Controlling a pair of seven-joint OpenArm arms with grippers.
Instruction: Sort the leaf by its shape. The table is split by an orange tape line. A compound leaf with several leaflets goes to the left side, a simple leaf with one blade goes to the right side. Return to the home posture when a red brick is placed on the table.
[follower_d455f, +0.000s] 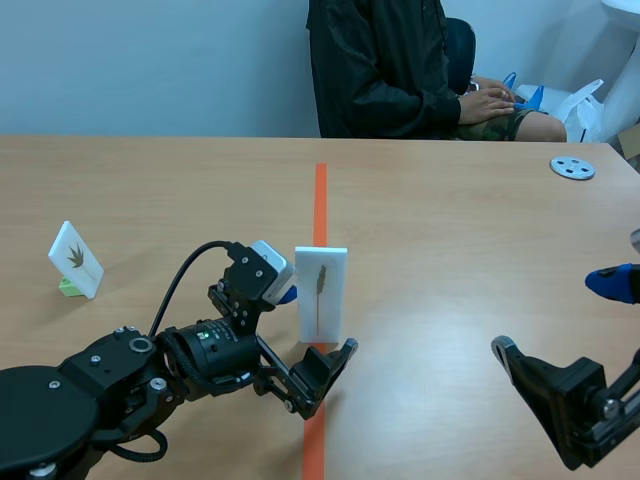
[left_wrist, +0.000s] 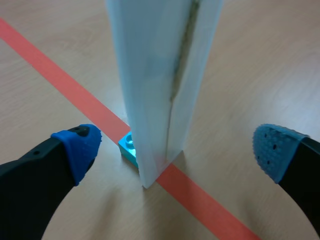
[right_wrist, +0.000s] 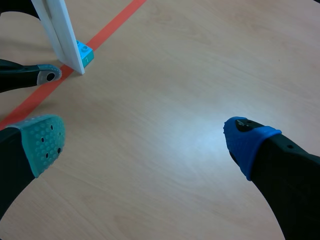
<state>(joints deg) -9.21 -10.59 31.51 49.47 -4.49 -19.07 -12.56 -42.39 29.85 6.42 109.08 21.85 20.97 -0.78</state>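
A white card (follower_d455f: 321, 293) bearing one slender brownish leaf stands upright on the orange tape line (follower_d455f: 320, 205), held in a small blue base (left_wrist: 129, 149). My left gripper (follower_d455f: 312, 335) is open around it. In the left wrist view the card (left_wrist: 160, 85) rises between the two blue pads (left_wrist: 80, 145) without touching either. A second white card (follower_d455f: 76, 259) with a several-fingered leaf stands on a green base at the far left. My right gripper (follower_d455f: 545, 315) hangs open low on the right, holding nothing; the right wrist view shows the card (right_wrist: 60, 30) far ahead of it.
A person sits across the table with hands in their lap. A grey disc (follower_d455f: 572, 168) lies at the far right. The left arm's finger (right_wrist: 40, 74) reaches in beside the card's blue base (right_wrist: 84, 54) on the tape.
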